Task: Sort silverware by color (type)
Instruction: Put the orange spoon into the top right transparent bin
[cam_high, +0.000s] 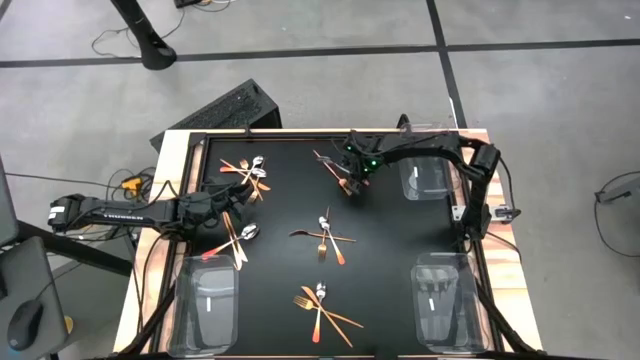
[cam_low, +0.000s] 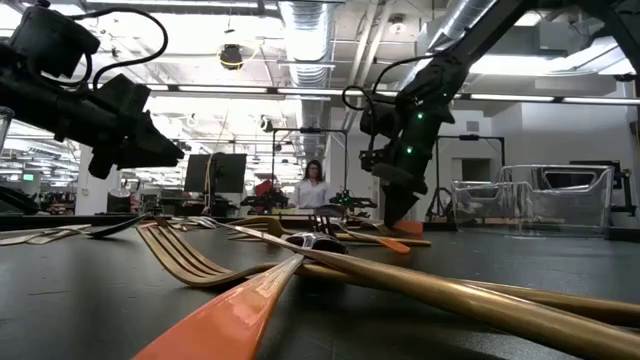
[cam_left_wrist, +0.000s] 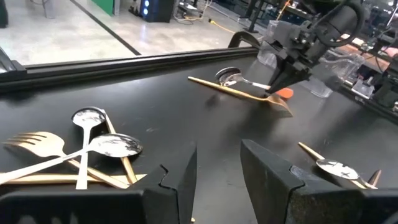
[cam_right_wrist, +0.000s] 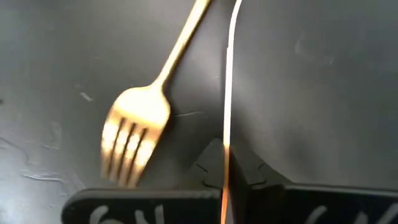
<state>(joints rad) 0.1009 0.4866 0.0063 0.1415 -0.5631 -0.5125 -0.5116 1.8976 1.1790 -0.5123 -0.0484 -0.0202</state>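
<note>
I have the right gripper down at the pile nearest the far-right clear bin, jaws clenched on a red-handled piece by its thin shaft; a gold fork lies just beside. I judge it light, stiff and slick, so a mid-handle pinch suits. The left gripper hovers part open over the black surface, holding nothing.
</note>
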